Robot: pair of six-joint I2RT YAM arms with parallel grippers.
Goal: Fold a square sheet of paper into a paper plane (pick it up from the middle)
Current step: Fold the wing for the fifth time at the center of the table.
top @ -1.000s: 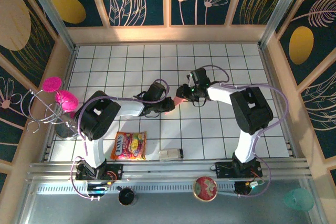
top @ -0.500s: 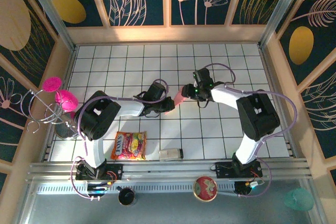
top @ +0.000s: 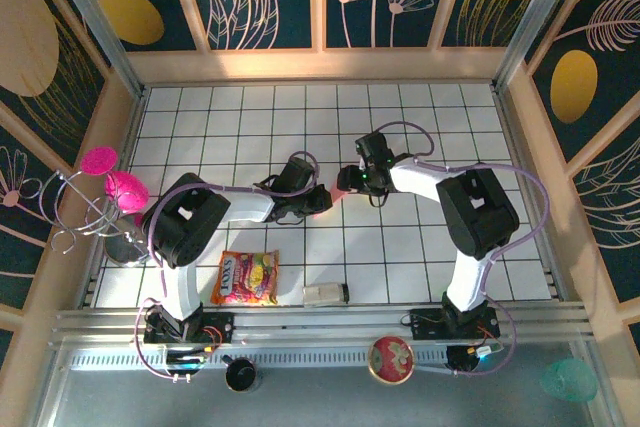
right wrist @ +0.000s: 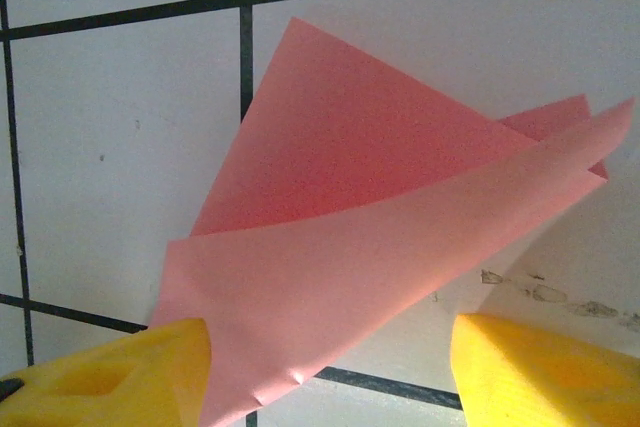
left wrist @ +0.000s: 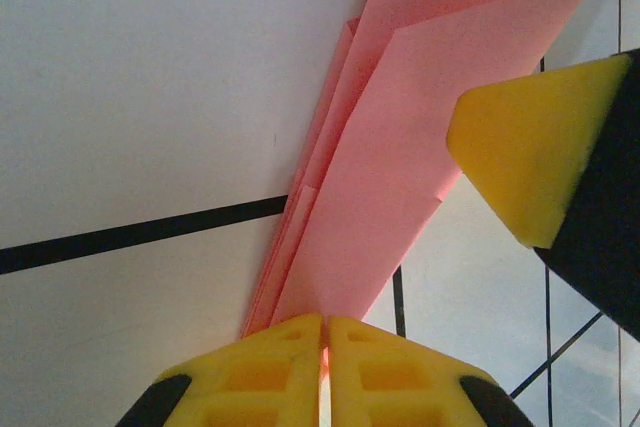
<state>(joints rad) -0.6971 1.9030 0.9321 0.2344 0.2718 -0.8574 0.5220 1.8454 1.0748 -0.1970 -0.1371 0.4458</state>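
Left claw point(left wrist: 325, 342) pinched nearly closed on the narrow end of the paper plane point(left wrist: 370, 197). Folded pink layers fan away over the white tiled worktop point(left wrist: 150, 97). Right claw point(right wrist: 330, 372) spread wide, gripping nothing. The plane's loose flap sits between its fingers, just beside one yellow pad point(right wrist: 120, 377). Both claws close together mid-worktop.

Salmon-pink paper plane point(left wrist: 370, 197); white table point(left wrist: 150, 67) (black-gridded, tile-like)
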